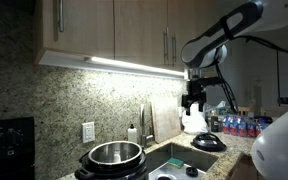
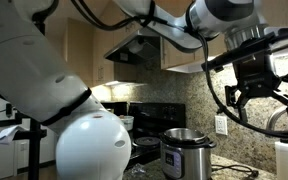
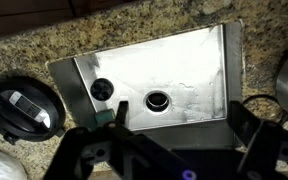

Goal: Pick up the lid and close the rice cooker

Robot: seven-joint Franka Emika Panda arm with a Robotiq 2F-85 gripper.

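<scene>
The rice cooker (image 1: 114, 158) (image 2: 184, 152) stands on the granite counter beside the sink, uncovered, its shiny steel pot showing inside the black body. The lid (image 3: 24, 108) is a round black disc lying flat on the counter at the left of the wrist view; in an exterior view the lid (image 1: 206, 143) lies on the far side of the sink from the cooker. My gripper (image 1: 194, 97) (image 2: 254, 95) (image 3: 169, 150) hangs high above the sink, open, with nothing between its fingers and well clear of the lid.
The steel sink (image 3: 199, 65) (image 1: 184, 162) lies directly below me, with a faucet (image 1: 144, 120) behind it. A white rounded lump (image 1: 194, 122) and water bottles (image 1: 234, 125) sit near the lid. Wall cabinets (image 1: 104, 25) hang overhead. A black stove (image 1: 9, 140) stands beyond the cooker.
</scene>
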